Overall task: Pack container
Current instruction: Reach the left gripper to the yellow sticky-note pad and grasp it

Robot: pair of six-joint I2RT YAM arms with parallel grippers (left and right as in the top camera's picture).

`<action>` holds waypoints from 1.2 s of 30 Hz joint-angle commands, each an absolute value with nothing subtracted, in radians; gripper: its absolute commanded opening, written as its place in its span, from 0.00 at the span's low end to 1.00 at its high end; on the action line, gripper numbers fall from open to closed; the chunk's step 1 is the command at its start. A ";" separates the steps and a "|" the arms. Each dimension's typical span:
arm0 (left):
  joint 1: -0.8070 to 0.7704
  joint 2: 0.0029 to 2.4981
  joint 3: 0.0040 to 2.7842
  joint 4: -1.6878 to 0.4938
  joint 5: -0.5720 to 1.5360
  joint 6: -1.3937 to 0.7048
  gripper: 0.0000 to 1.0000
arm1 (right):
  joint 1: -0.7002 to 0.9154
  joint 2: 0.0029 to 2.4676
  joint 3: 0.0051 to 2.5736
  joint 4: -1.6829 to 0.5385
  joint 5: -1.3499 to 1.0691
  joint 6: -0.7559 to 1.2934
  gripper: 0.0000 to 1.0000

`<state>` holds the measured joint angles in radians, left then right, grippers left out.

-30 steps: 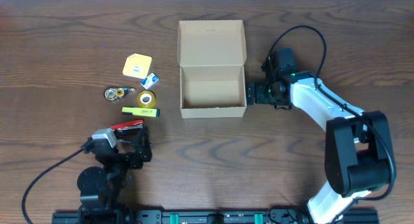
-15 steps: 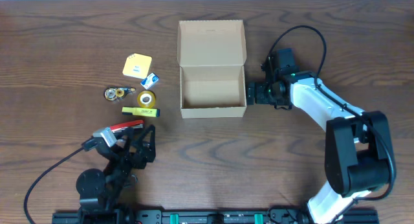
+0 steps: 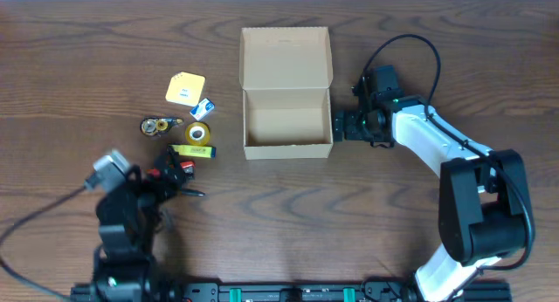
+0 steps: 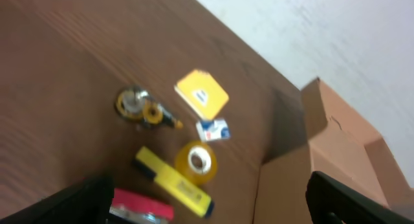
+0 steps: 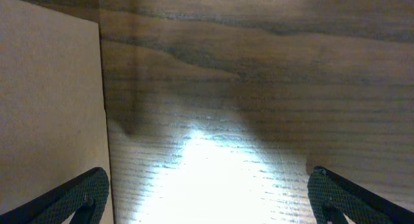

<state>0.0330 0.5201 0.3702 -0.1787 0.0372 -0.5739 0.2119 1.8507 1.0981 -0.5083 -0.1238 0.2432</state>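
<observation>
The tan cardboard container (image 3: 287, 120) stands open in the middle of the table, lid flap folded back; it also shows at the right of the left wrist view (image 4: 323, 166). My left gripper (image 3: 181, 178) is open well above the table, its fingers wide apart in the left wrist view (image 4: 210, 199). A red stapler (image 4: 142, 204) lies just beside its left finger. My right gripper (image 3: 342, 125) is open and empty beside the container's right wall (image 5: 52, 107), fingers wide (image 5: 207, 198).
Left of the container lie a yellow highlighter (image 3: 190, 150), a yellow tape roll (image 3: 198, 133), a correction-tape dispenser (image 3: 159, 125), a small blue-white eraser (image 3: 205, 108) and a yellow sticky pad (image 3: 185, 87). Bare wood lies right of the box.
My left arm has swung left and reached forward, so its gripper now sits at the red stapler, closer to the highlighter. The right arm and the container have not moved.
</observation>
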 commanded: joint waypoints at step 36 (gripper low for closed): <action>-0.013 2.072 1.571 -0.641 0.080 0.390 0.95 | 0.205 1.852 1.095 -0.509 -0.128 0.227 0.99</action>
